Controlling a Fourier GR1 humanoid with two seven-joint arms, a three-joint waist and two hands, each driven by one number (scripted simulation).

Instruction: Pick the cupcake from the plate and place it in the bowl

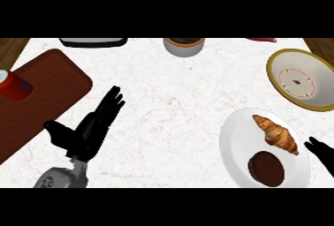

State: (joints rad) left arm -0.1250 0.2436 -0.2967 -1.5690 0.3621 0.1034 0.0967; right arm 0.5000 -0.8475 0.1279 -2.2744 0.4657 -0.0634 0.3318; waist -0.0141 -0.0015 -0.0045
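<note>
**Cupcake on the plate, both hands empty**

The cupcake is a round, dark chocolate-brown disc seen from above, with a slightly paler ring at its edge; it sits on the near part of the white plate, just beside a golden croissant; the bowl, yellow-rimmed with a pale patterned inside, stands beyond the plate on the white marbled surface. The left hand rests with straight fingers, holding nothing; the right hand shows only at the view's right edge beside the plate, fingers relaxed, grasping nothing.
</note>
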